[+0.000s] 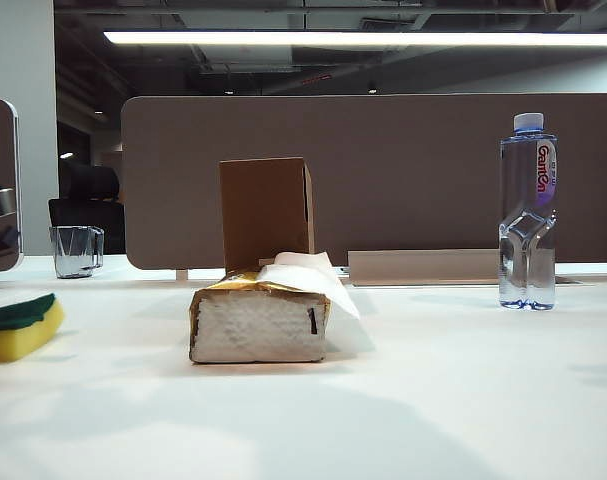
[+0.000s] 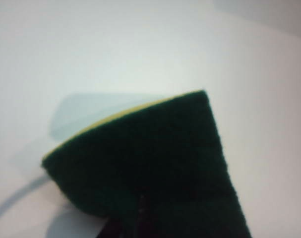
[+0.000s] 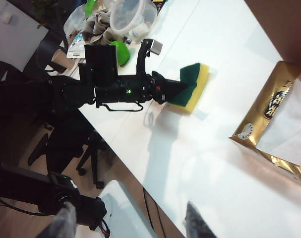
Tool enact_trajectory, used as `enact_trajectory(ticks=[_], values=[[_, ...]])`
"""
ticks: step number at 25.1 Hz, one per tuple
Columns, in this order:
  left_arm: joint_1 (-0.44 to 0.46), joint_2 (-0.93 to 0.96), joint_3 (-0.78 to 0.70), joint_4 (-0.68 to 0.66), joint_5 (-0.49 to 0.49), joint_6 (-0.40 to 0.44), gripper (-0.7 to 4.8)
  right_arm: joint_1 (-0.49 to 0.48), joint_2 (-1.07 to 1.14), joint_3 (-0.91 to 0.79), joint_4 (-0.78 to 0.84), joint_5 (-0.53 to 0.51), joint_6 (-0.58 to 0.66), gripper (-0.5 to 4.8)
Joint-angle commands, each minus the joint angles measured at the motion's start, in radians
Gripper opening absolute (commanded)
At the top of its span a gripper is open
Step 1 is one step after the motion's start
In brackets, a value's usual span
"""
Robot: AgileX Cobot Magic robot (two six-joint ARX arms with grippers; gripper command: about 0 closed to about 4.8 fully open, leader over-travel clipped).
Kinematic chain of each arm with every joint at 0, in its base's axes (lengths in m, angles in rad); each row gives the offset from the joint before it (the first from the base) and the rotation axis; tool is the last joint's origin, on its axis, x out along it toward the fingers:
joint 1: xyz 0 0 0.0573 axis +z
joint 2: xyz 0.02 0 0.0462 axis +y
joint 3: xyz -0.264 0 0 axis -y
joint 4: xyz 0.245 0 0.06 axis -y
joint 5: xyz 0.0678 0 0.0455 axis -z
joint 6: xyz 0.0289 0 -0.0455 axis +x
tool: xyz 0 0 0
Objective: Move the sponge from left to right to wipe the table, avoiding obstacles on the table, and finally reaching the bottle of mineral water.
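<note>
The yellow sponge [image 1: 21,328] with its dark green top rests at the far left of the white table [image 1: 433,400]. My left gripper [image 3: 175,90] is shut on the end of the sponge [image 3: 194,85]. In the left wrist view the green face [image 2: 155,163] fills the lower middle of the frame and the dark tips of the left gripper [image 2: 135,225] show at the bottom edge. The tissue pack [image 1: 258,325] lies mid-table with the brown cardboard box [image 1: 265,210] upright behind it. The bottle of mineral water [image 1: 528,215] stands at the far right. My right gripper [image 3: 133,228] is open and empty above the table's near edge.
A clear glass cup [image 1: 75,250] stands at the back left. A grey partition [image 1: 403,170] runs along the table's rear. The right wrist view shows a plastic bowl [image 3: 130,15], a green object [image 3: 121,52] and office chairs beyond the table end.
</note>
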Motion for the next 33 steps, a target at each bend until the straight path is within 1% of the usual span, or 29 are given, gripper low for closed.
enact_trajectory(ticks=[1,9,15,17,20,23,27,30,33], values=[[-0.001,-0.061,-0.070,-0.142,-0.004,-0.029,-0.06,0.002,-0.003,0.005,0.017,-0.019,0.000,2.83],[-0.001,-0.197,-0.160,-0.174,-0.004,-0.064,-0.06,0.002,-0.003,0.005,0.016,-0.026,0.000,2.83],[-0.002,-0.273,-0.256,-0.179,0.014,-0.134,-0.06,0.002,-0.004,0.004,0.012,-0.063,0.000,2.83],[-0.002,-0.304,-0.289,-0.180,0.016,-0.143,-0.06,0.003,-0.005,0.004,0.005,-0.065,0.000,2.83],[-0.001,-0.388,-0.347,-0.198,0.029,-0.180,-0.06,0.003,-0.005,0.004,-0.022,-0.068,-0.004,2.83],[-0.002,-0.494,-0.350,-0.260,0.051,-0.185,-0.06,0.003,-0.011,0.004,-0.089,-0.071,-0.008,2.83],[-0.002,-0.578,-0.350,-0.315,0.060,-0.189,-0.06,0.003,-0.023,0.004,-0.134,-0.071,-0.025,2.83],[-0.002,-0.624,-0.351,-0.330,0.065,-0.223,-0.06,0.002,-0.032,0.004,-0.156,-0.071,-0.031,2.83],[-0.002,-0.651,-0.351,-0.345,0.068,-0.231,-0.06,0.002,-0.047,0.004,-0.179,-0.071,-0.032,2.83]])
